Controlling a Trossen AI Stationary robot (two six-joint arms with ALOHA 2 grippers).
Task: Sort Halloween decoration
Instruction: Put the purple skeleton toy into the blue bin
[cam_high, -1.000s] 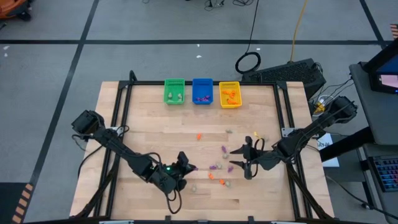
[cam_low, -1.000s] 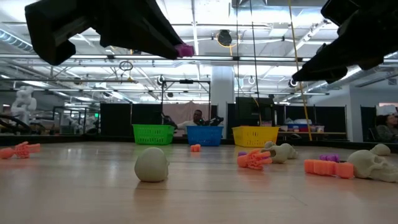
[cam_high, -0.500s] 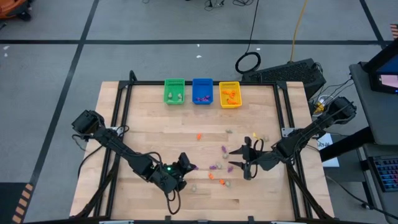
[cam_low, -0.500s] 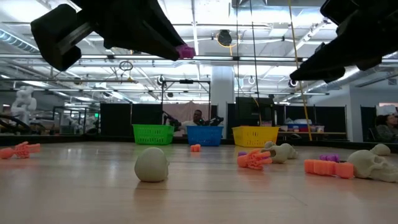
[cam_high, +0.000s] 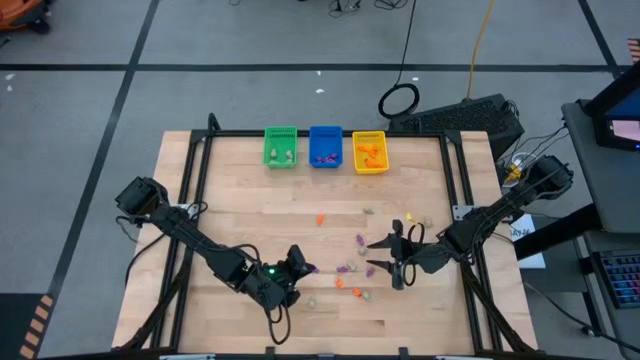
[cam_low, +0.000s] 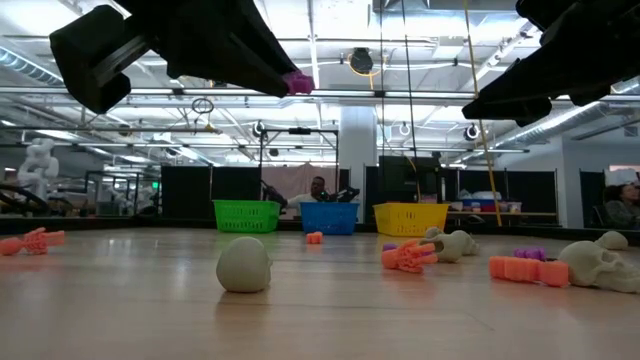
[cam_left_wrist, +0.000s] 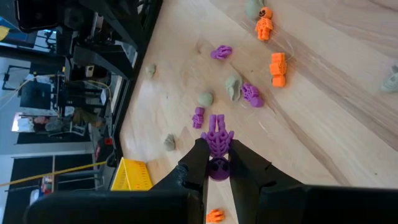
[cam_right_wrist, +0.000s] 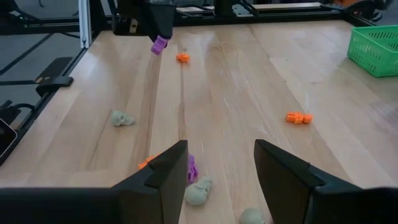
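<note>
The left hand (cam_left_wrist: 217, 167) is clamped on a purple trinket (cam_left_wrist: 217, 144), held clear above the surface (cam_high: 250, 200) near its front edge. Loose trinkets (cam_high: 350, 290) lie scattered mid-surface between the arms. The right hand (cam_right_wrist: 221, 171) hovers over them, fingers apart, holding nothing.

left arm: reaching in from the counter's left edge, bending low toward the near middle.
left tool (cam_left_wrist: 217, 163): hovering above the counter, its fingers (cam_left_wrist: 198, 163) pinching a purple trinket (cam_left_wrist: 217, 144) between them.
right arm: stretching in from the right edge, elbow bent, wrist pointing toward the middle.
right tool (cam_right_wrist: 217, 169): hanging above the counter with its fingers (cam_right_wrist: 166, 171) spread wide apart, gripping nothing.
spacing: the two tools are facing each other, near but apart.
</note>
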